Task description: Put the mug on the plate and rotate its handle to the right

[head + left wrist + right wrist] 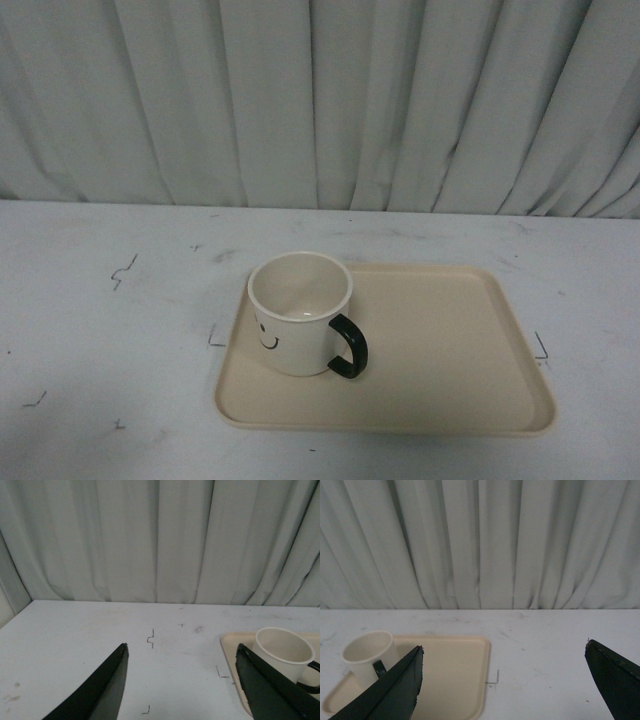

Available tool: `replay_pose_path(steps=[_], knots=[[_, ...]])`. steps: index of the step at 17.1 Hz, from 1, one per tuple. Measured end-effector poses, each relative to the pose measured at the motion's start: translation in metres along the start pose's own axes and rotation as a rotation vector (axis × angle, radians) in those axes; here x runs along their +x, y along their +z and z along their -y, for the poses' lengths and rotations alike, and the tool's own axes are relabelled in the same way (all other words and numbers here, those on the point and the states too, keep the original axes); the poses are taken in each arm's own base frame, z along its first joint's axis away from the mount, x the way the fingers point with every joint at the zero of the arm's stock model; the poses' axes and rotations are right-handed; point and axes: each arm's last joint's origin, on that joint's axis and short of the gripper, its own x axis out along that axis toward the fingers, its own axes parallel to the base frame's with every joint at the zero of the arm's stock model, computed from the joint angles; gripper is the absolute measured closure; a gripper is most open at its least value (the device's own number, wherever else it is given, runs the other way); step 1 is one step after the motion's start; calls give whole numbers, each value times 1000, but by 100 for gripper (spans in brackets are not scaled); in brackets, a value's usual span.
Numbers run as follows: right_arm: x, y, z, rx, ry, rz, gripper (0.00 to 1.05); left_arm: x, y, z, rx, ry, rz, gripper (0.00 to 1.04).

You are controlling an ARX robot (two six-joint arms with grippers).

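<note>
We see the mug (298,312) standing upright on the left part of the plate (440,345).
Its handle (351,348) points right and a little toward the near side, and the smiley face looks near-left. The plate lies on the white table (100,340), in front of a pale curtain (320,100). Our left gripper (182,647) and right gripper (503,645) are both above the table, jaws spread wide and holding nothing, the left one left of the mug and the right one right of it.
</note>
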Motion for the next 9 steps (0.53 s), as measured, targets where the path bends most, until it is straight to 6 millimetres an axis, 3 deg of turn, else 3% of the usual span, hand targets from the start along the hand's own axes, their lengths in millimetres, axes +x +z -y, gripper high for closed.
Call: replay_pose_path(steps=[2,3,4,5,7,9], knots=[[23,19,1,77,70,30,6,0,0,0,0,0,-1,18],[46,37,-1,109,80,75,6,0,0,0,0,1,0,6],[73,54,-4,134,70,119,6,0,0,0,1,0,0,7],[123,68,-14,183,49,94,6,0,0,0,1,0,0,7],[186,55,-40,213,41,-99,6,0,0,0,1,0,0,7],[254,25,-86,217,60,-369,6,0,0,0,1,0,0,7]])
